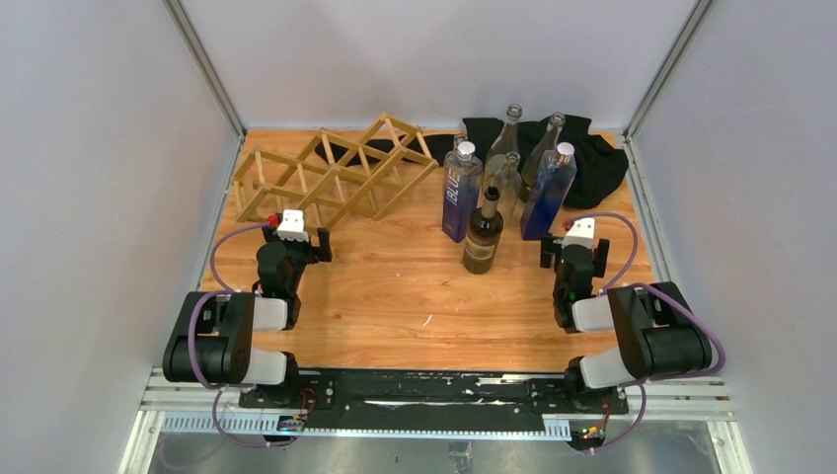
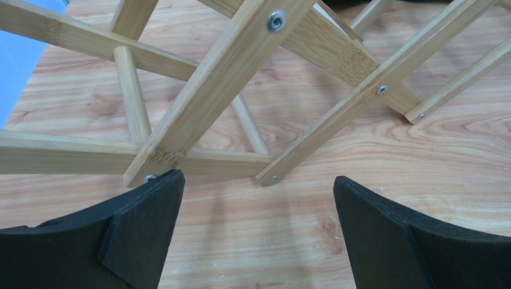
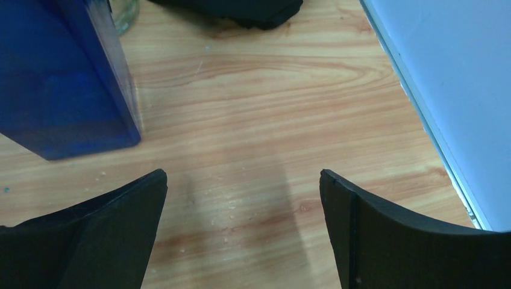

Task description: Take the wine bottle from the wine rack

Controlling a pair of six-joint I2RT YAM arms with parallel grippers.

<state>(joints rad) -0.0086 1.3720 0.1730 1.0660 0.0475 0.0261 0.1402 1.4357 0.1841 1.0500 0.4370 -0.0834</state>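
Observation:
The wine rack, a light wood lattice of diamond cells, lies at the back left of the table, and no bottle shows in its cells. A dark wine bottle stands upright on the table at centre right, apart from the rack. My left gripper is open and empty just in front of the rack's near left end. In the left wrist view the rack's sticks fill the top, just beyond the open gripper. My right gripper is open and empty, right of the wine bottle. It hovers over bare wood.
Two blue square bottles and several clear glass bottles stand behind the wine bottle. One blue bottle is close to my right gripper's left finger. A black cloth lies at the back right. Grey walls enclose the table.

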